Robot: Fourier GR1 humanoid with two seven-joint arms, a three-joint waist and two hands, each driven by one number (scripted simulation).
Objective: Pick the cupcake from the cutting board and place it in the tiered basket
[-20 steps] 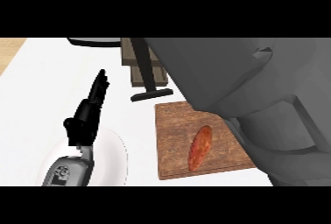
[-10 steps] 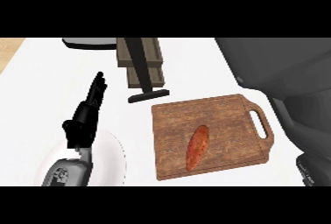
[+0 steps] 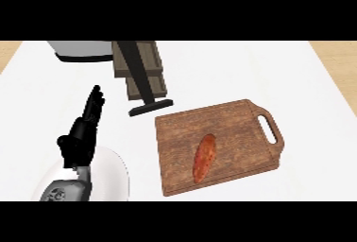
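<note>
Gone from the right side was the large grey arm, so the whole cutting board (image 3: 230, 127) with its handle showed. On it lay a reddish-orange elongated item (image 3: 204, 157), near the board's middle, its long axis running from lower left to upper right, nearly upright in the view. At the left, the left hand (image 3: 82, 133) rested open, fingers straight, holding nothing, just above a white plate (image 3: 111, 175). Beyond stood the tiered basket (image 3: 143, 71).
</note>
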